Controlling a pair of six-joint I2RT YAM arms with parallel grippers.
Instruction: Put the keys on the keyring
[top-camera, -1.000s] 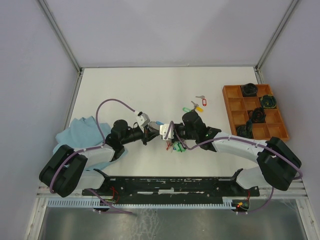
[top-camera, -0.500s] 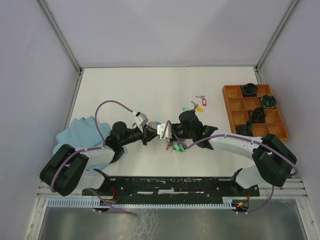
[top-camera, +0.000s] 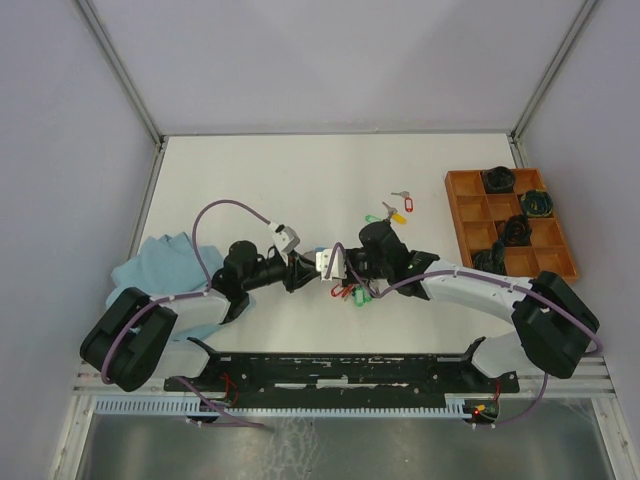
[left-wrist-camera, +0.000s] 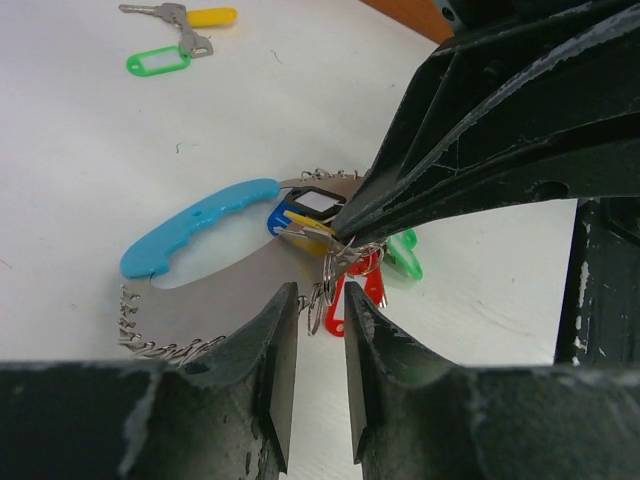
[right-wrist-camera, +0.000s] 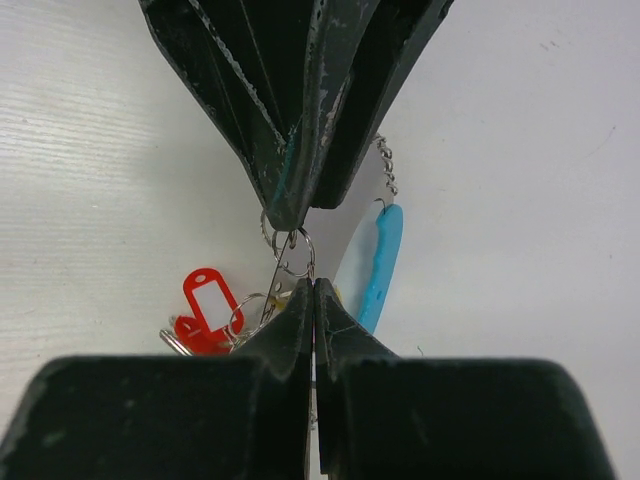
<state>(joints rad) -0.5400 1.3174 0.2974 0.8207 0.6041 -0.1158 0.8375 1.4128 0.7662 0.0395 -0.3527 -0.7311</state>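
Keyring just beyond left hand

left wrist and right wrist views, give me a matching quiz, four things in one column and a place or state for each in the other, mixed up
Column one:
1. yellow-tagged key
2. red tag
3. right gripper
4. left gripper

Column two:
a. jaws shut
b. jaws a little apart
c. loose on the table, next to a green tag
d. in the bunch near the blue sleeve

Pairs: 1-c, 2-d, 3-a, 4-b
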